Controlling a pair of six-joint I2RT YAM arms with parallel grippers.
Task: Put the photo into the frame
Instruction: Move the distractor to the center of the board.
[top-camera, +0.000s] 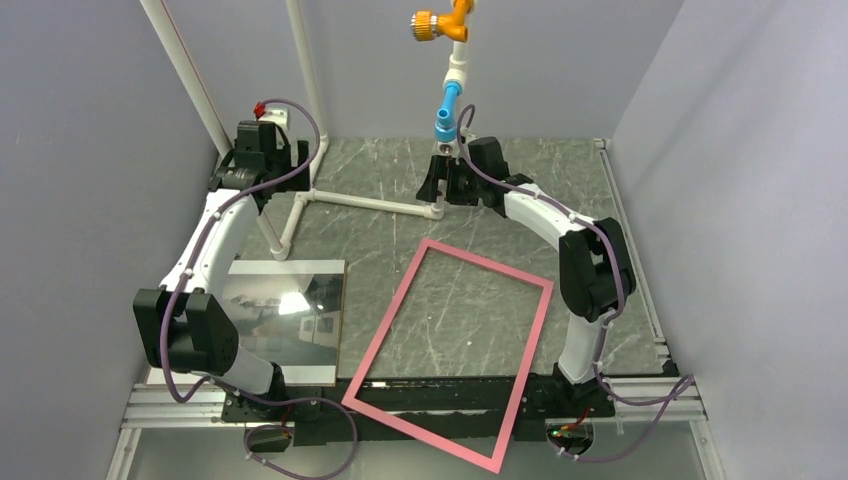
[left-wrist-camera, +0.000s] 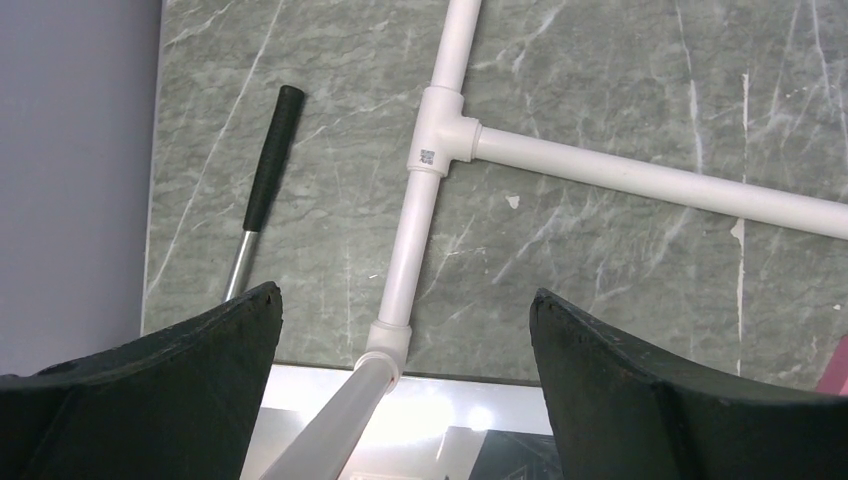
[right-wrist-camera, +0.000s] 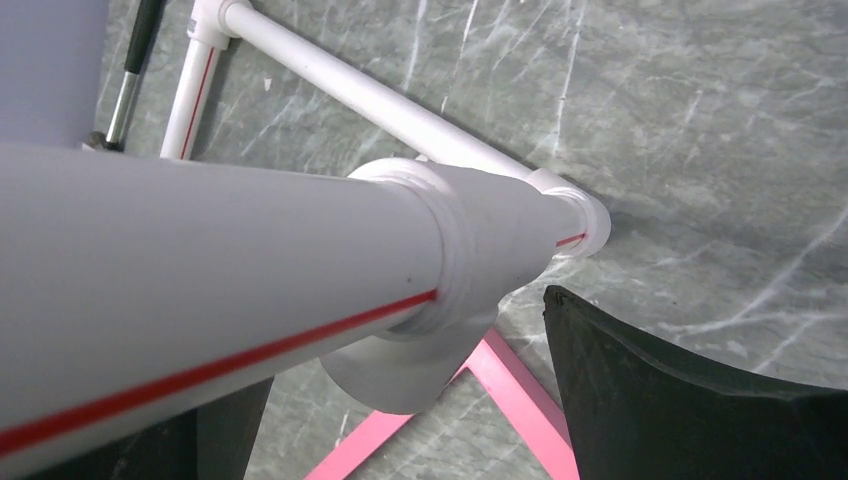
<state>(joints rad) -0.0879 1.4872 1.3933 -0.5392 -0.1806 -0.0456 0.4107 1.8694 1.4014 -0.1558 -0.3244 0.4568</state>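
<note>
The pink frame (top-camera: 490, 263) lies flat and skewed on the marble table, its near corner over the front rail; one far corner shows in the right wrist view (right-wrist-camera: 520, 390). The glossy photo (top-camera: 285, 320) lies flat at the near left, and its far edge shows in the left wrist view (left-wrist-camera: 450, 420). My left gripper (top-camera: 250, 160) hangs open at the back left, above the table, with a white pipe seen between its fingers (left-wrist-camera: 405, 293). At the back centre, my right gripper (top-camera: 445, 185) is open beside the stand's upright pipe, which crosses in front of its jaws (right-wrist-camera: 400, 340).
A white pipe stand (top-camera: 370, 203) lies across the back of the table, with a T-joint (left-wrist-camera: 440, 150) and an upright carrying blue and orange fittings (top-camera: 447, 100). A black-handled metal rod (left-wrist-camera: 268, 160) lies by the left wall. Grey walls enclose three sides.
</note>
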